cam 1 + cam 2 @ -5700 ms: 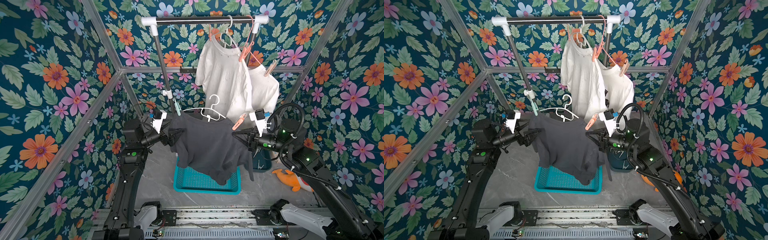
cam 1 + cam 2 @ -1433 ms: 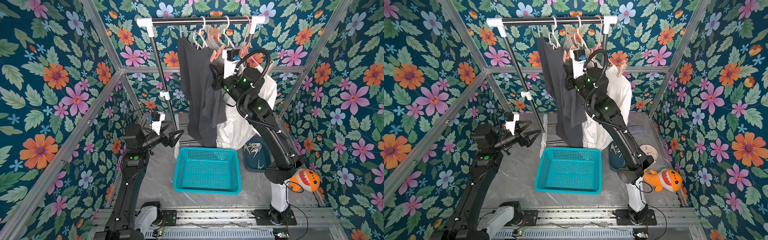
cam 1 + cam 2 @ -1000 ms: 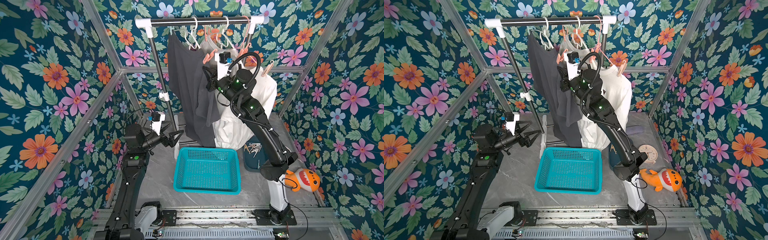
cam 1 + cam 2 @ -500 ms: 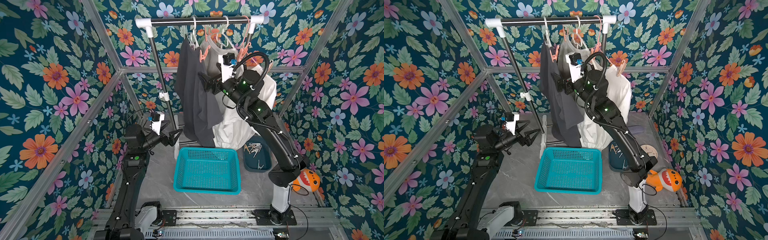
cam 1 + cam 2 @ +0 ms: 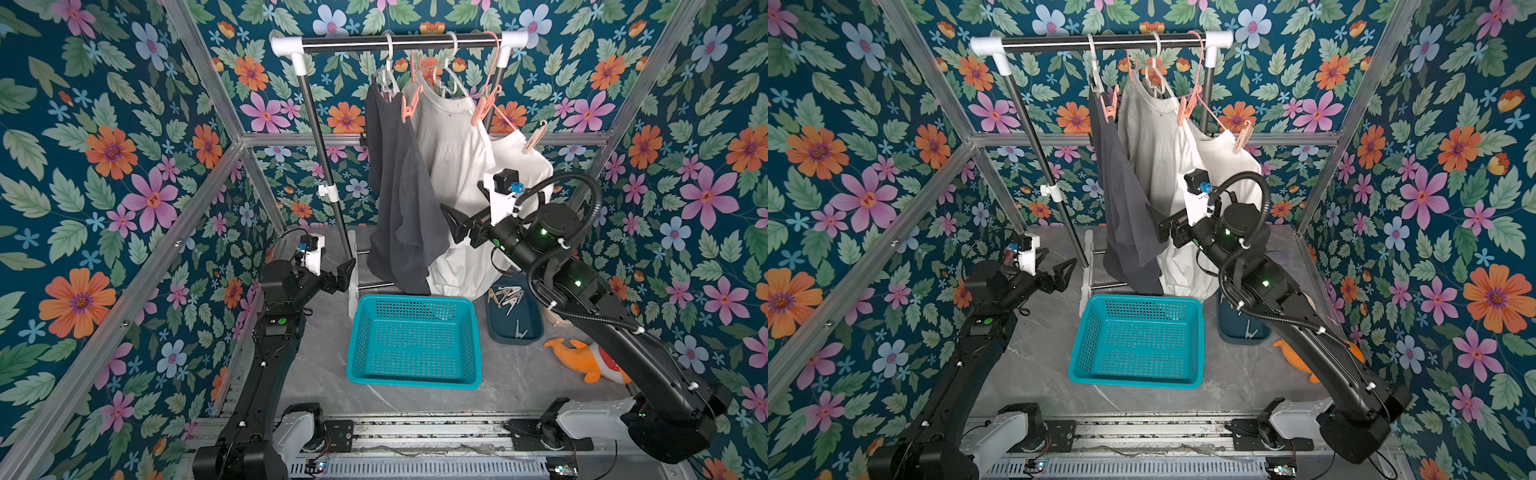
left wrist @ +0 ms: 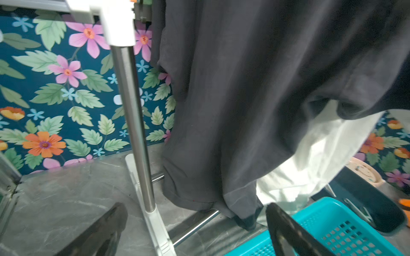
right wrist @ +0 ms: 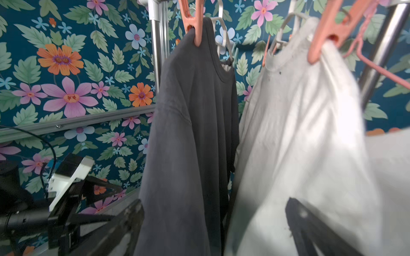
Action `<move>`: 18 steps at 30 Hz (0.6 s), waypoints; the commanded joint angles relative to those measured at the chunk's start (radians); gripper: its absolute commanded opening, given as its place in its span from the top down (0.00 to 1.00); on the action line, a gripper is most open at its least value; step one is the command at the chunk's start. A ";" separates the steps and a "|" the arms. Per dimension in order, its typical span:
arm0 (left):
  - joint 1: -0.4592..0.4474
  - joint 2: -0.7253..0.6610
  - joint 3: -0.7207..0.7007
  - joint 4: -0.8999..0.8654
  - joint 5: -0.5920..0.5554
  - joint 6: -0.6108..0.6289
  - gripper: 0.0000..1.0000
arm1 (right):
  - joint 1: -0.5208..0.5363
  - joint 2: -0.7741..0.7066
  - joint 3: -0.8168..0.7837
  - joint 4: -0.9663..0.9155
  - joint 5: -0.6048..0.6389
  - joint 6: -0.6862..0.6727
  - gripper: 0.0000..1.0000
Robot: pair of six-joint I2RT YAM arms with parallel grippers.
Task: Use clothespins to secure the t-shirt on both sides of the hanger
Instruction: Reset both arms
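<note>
My right gripper (image 5: 455,226), jaws spread, sits hard up against the dark t-shirt (image 5: 395,199), with the white shirts (image 5: 453,137) crowding just behind. Up near the shoulders I see a narrow gap between the two garments, closing lower down. The left gripper (image 5: 345,275) has open air round it, but the rack's upright pole (image 5: 328,166) stands straight ahead. Below, the teal basket (image 5: 411,336) and dark tray (image 5: 515,328) take up the counter (image 5: 320,374); the strip on the basket's left is bare.
</note>
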State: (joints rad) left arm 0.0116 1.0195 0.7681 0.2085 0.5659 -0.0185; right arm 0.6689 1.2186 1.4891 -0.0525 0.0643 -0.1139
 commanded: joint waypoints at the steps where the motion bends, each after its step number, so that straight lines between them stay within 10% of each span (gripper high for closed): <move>1: 0.012 0.027 -0.041 0.125 -0.123 0.028 0.00 | 0.001 -0.112 -0.132 0.041 0.089 0.001 0.00; 9: 0.094 0.134 -0.220 0.395 -0.240 -0.020 0.00 | -0.041 -0.373 -0.530 0.040 0.296 0.009 0.00; 18: 0.154 0.289 -0.469 0.804 -0.283 0.067 0.00 | -0.380 -0.499 -0.966 0.197 0.328 0.189 0.01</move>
State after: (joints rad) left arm 0.1581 1.2629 0.3309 0.8211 0.3038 0.0101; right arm 0.3325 0.7261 0.6003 0.0132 0.3477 0.0250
